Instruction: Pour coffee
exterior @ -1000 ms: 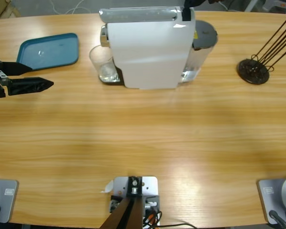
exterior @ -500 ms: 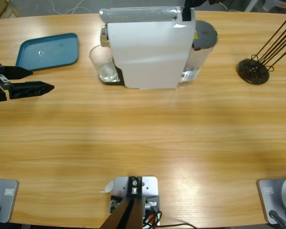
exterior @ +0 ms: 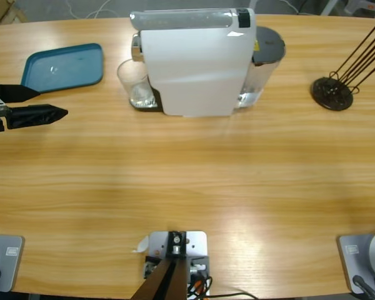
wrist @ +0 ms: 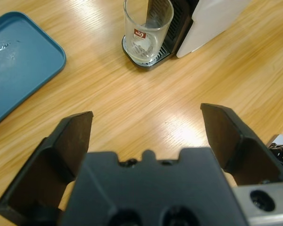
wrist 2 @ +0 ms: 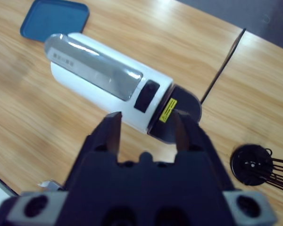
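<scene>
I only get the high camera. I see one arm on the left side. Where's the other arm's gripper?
Observer: It is outside your picture. The right gripper hangs above the coffee machine, and its wrist camera looks down on the machine's silver top, with the jaws a little apart.
Operator: Okay! Does the glass by the machine have a picture on it?
Observer: Yes. The left wrist view shows a small red label on the side of the glass, which your view from above hides.
</scene>
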Controlling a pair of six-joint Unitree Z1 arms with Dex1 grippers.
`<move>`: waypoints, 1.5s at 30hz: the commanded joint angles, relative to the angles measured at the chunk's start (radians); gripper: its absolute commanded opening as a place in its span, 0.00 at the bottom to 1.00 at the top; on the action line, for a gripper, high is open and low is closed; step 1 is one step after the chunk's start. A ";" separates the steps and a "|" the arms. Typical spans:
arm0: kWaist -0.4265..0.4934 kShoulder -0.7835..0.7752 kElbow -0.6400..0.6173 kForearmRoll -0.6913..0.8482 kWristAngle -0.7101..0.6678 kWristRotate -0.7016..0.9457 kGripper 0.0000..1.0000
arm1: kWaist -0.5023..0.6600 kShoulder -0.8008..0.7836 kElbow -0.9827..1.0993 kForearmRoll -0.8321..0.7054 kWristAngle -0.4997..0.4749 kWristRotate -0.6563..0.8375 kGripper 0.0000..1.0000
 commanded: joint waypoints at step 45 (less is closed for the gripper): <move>-0.041 -0.027 -0.026 0.018 0.014 -0.009 1.00 | 0.062 -0.321 0.893 -0.548 0.175 -0.029 1.00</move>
